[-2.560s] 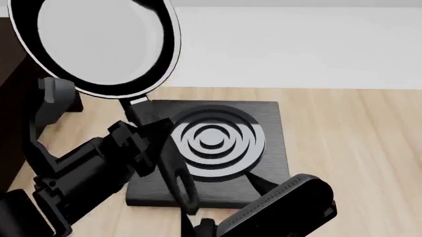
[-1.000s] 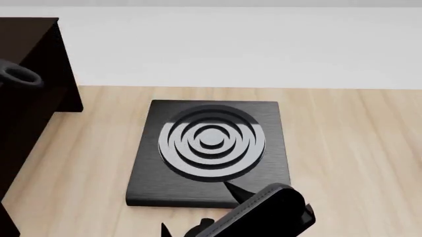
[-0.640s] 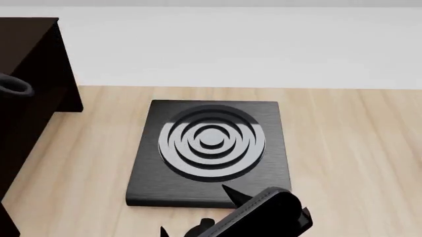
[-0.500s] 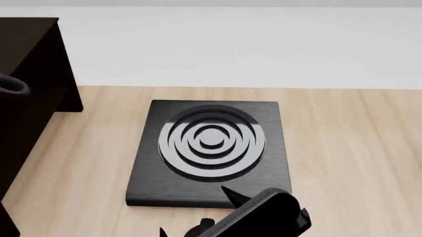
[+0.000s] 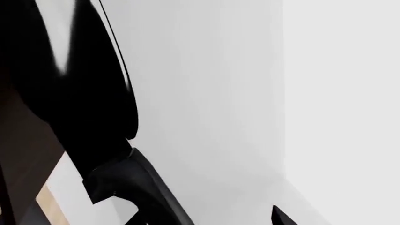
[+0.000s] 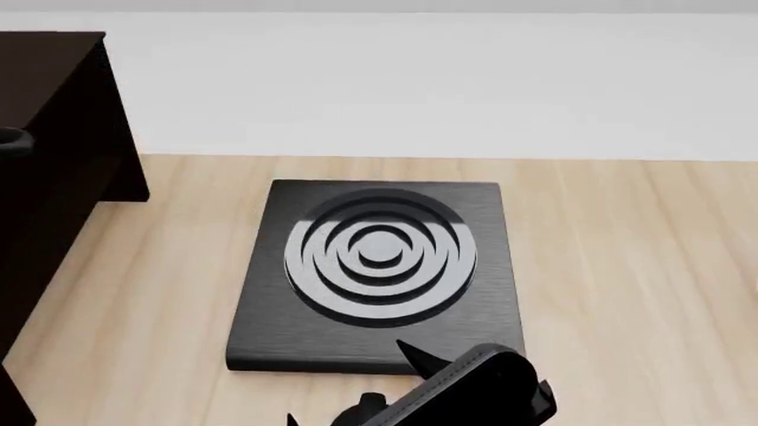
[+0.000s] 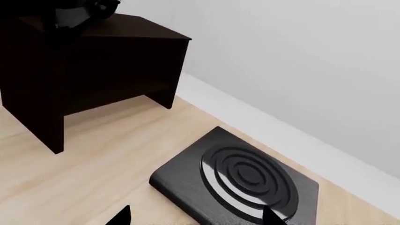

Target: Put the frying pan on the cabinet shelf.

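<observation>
In the left wrist view the frying pan (image 5: 81, 93) fills one side as a black mass against a white wall. Its handle (image 5: 150, 197) runs from a grey bracket between my left gripper's (image 5: 203, 220) jaws. One fingertip (image 5: 278, 218) stands well apart from the handle, so the jaws look open. The dark cabinet (image 6: 53, 133) stands at the head view's left edge, where a small dark loop (image 6: 10, 139) shows against it. The cabinet also shows in the right wrist view (image 7: 93, 61), with a dark glossy shape (image 7: 75, 13) on its top. My right gripper (image 7: 195, 218) is open and empty.
A square black burner plate with concentric rings (image 6: 379, 266) lies on the wooden surface (image 6: 627, 266) in the middle. My right arm (image 6: 474, 395) hangs over its near edge. A white wall (image 6: 474, 80) runs along the back.
The pan and left arm, held up in front of the head camera earlier, have left that view. The small loop at the left edge has drifted further left. The right arm has sunk slightly.
</observation>
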Robot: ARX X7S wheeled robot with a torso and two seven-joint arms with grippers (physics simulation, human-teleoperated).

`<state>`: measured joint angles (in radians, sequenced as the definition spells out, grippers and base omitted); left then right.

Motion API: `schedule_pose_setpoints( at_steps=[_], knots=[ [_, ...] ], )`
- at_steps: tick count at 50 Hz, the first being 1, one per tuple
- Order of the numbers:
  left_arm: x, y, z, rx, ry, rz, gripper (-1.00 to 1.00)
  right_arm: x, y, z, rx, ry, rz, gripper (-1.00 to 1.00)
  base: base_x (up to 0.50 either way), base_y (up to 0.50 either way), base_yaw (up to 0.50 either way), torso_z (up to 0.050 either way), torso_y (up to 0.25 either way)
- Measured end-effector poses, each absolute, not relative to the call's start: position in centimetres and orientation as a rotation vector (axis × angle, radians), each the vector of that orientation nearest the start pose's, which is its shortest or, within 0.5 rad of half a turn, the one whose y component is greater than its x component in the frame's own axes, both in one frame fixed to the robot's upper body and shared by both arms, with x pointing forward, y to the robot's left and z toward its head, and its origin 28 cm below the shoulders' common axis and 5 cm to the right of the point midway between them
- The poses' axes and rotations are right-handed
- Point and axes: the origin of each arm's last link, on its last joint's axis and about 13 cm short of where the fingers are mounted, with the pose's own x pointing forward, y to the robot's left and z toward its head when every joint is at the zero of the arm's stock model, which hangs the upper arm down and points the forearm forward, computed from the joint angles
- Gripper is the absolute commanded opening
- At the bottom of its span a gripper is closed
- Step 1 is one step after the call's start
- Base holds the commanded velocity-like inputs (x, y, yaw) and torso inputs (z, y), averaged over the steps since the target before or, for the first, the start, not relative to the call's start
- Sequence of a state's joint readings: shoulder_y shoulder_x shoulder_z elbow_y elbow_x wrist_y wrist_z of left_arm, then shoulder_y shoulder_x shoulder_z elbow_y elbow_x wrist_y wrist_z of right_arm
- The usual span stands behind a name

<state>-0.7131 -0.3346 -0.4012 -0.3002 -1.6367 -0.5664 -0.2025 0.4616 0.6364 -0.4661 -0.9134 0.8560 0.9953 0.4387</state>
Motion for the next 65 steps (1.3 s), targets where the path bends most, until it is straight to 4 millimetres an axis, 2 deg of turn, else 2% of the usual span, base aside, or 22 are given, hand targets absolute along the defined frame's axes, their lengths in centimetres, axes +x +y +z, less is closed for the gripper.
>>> schedule_pose_setpoints(
  at_steps=[7,16,43,65],
  knots=[
    [31.3,32.2,20.2,-1.413,-0.175,-0.253,1.0,17.5,-9.0,16.9,-0.316,0.052,0.529,1.0,0.0,0.0,0.0,0.0,0.0],
    [30.3,32.3,20.5,-1.42,-0.172,-0.235,1.0,17.4,-9.0,16.8,-0.312,0.054,0.526,1.0,0.0,0.0,0.0,0.0,0.0],
    [26.9,32.1,19.2,-1.321,-0.128,-0.103,1.0,17.2,-9.2,16.7,-0.293,0.063,0.518,1.0,0.0,0.0,0.0,0.0,0.0],
    [24.6,31.3,18.6,-1.303,-0.118,-0.1,1.0,17.2,-9.2,16.7,-0.287,0.066,0.515,1.0,0.0,0.0,0.0,0.0,0.0]
  ],
)
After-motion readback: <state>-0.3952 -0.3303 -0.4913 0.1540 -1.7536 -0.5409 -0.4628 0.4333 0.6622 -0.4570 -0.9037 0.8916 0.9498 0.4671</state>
